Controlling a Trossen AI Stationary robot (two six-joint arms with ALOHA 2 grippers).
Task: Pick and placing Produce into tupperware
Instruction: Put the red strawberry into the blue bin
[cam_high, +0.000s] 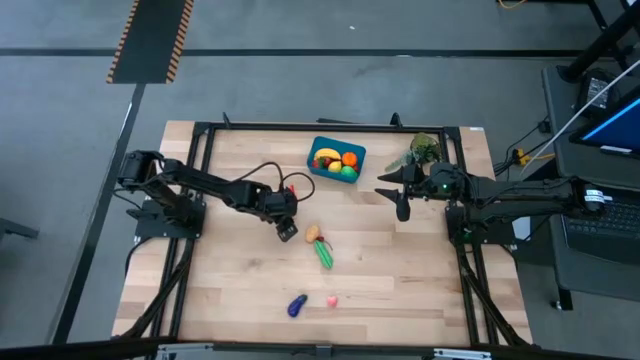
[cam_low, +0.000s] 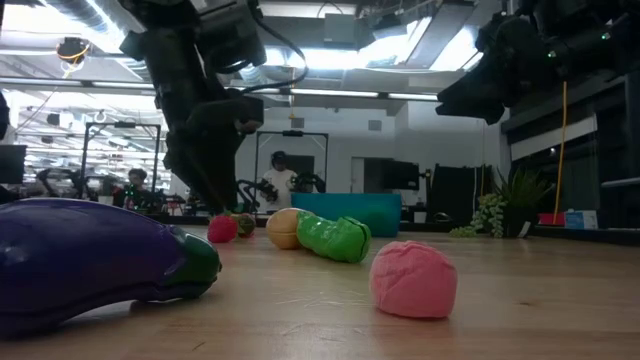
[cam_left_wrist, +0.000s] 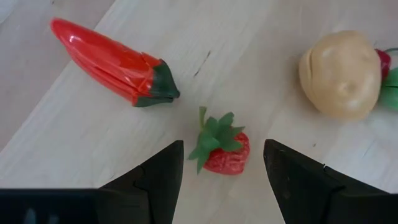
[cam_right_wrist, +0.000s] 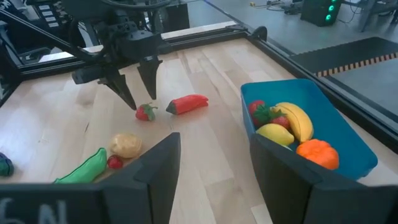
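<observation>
While both arms hang over the counter (cam_high: 250, 290), only the left one is at work. Largest of the task's things is the tub (cam_high: 336, 161), teal, at the far middle of the counter; it already holds a banana (cam_right_wrist: 293, 119), an orange (cam_right_wrist: 318, 153), a yellow fruit and something red with green leaves. A leafy sprig (cam_high: 420, 152) lies just right of it.

Next down in size, the left claw (cam_right_wrist: 134, 84) points down at mid-counter, fingers (cam_left_wrist: 155, 180) partly open and gripping nothing, one to each side of the strawberry (cam_left_wrist: 224, 146), which sits on the wood between them, untouched. The right claw (cam_high: 398, 190) waits raised near the tub's right side, fingers partly apart and empty.

Then the loose produce: a red chili (cam_left_wrist: 112, 62) near the strawberry, a potato (cam_left_wrist: 341, 73) close by touching a small red piece, a green pod (cam_high: 324, 254) beside that, and well nearer the front edge an eggplant (cam_high: 296, 305) and a pink piece (cam_high: 331, 300).

Among the smallest is the strawberry itself. It looks like light, hard, glossy plastic, so likely slippery and prone to squirt sideways. I would close across the red body below the leaf cap, since the leaves look thin and would give poor hold.
</observation>
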